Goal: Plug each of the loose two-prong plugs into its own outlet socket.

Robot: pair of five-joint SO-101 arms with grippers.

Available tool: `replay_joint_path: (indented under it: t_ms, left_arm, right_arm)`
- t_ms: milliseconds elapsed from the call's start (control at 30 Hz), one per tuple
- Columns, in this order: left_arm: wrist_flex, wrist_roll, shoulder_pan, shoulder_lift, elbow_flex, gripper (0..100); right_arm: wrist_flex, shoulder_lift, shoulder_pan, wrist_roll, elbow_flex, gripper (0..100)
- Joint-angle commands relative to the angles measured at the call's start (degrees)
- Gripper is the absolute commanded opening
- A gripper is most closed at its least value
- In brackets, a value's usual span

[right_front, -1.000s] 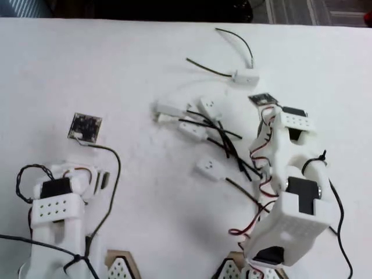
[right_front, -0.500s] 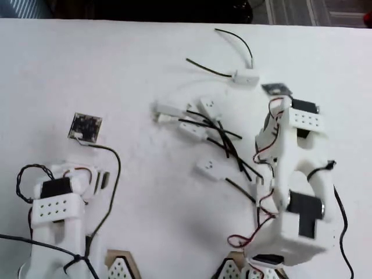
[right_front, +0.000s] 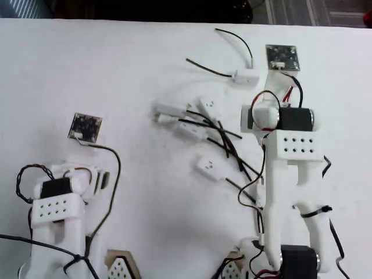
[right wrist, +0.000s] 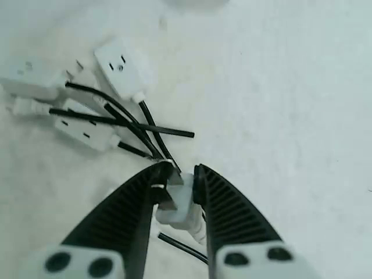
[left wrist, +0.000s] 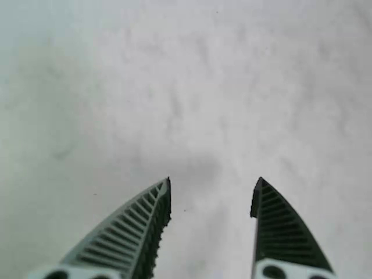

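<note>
Firmly, the right claw (right wrist: 181, 168) pinches a white plug (right wrist: 181, 208); the left claw (left wrist: 213, 181) gapes wide, empty.

a white table (right_front: 87, 64) fills most of the high view, evenly lit, with only soft, faint shadows. beyond its far edge runs a dark strip (right_front: 145, 8). a pale blue striped patch (right_front: 23, 7) sits at one far corner, a grey lined surface (right_front: 314, 11) at the other.

Nothing legible anywhere — the white socket blocks (right wrist: 119, 64) and the plug (right wrist: 180, 206) carry no readable print, and the dark square boards (right_front: 86, 126) (one by each arm) show only blurred specks.
</note>
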Motion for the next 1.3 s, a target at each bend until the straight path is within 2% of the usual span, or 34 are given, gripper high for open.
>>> replay_joint_path:
  t_ms: [0, 167, 233, 433, 667, 800, 967, 1267]
  left_arm:
    - [-0.9, -0.3, -0.1, -1.3, 0.0, 23]
    - [-0.9, -0.3, -0.1, -1.3, 0.0, 23]
    - [-0.9, -0.3, -0.1, -1.3, 0.0, 23]
    - [-0.9, -0.3, -0.1, -1.3, 0.0, 23]
    - [-0.9, -0.3, -0.1, -1.3, 0.0, 23]
    - [-0.9, -0.3, -0.1, -1.3, 0.0, 23]
    - [-0.9, -0.3, -0.1, -1.3, 0.0, 23]
    - [-0.9, -0.3, -0.1, -1.3, 0.0, 23]
  right_arm:
    - [-5.3, -2.2, -0.7, -10.1, -2.2, 1.7]
    - [-12.2, -2.2, -0.4, -28.4, -1.9, 1.7]
    - [-14.4, -2.2, -0.3, -32.7, -1.9, 1.7]
    - [-18.9, -2.2, -1.5, -40.5, -1.8, 1.7]
    - [-28.0, -2.2, -2.0, -44.0, 4.3, 1.7]
    - [-37.7, -2.9, -1.5, -43.5, 14.6, 1.7]
    - [-40.0, -6.5, 1.4, -36.4, 22.9, 1.7]
    - [-39.8, -25.6, 9.2, -14.9, 37.7, 1.8]
